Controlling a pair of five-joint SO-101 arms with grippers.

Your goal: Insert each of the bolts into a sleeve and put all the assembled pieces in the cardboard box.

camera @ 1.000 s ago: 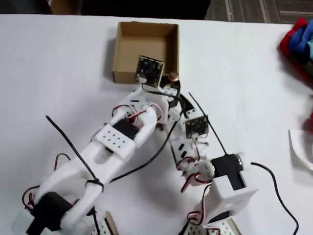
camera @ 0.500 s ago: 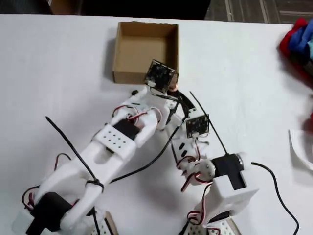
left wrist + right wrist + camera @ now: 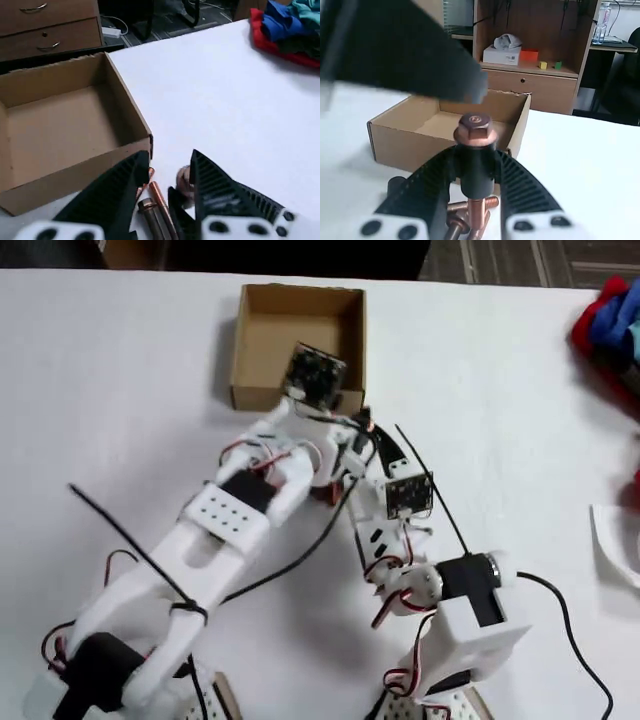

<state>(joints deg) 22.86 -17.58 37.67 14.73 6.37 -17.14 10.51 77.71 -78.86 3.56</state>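
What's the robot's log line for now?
right jaws: shut on black sleeve holding copper bolt | left jaws: open over loose copper bolts beside brown cardboard box

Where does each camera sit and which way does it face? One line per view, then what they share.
High view: fixed above the table, looking down on the left arm, right arm and cardboard box.
Left wrist view: on the left wrist, facing past the open left gripper into the box.
Right wrist view: on the right wrist, facing the box's wall past the right gripper, shut on a sleeve with a bolt.
Shared: the box.
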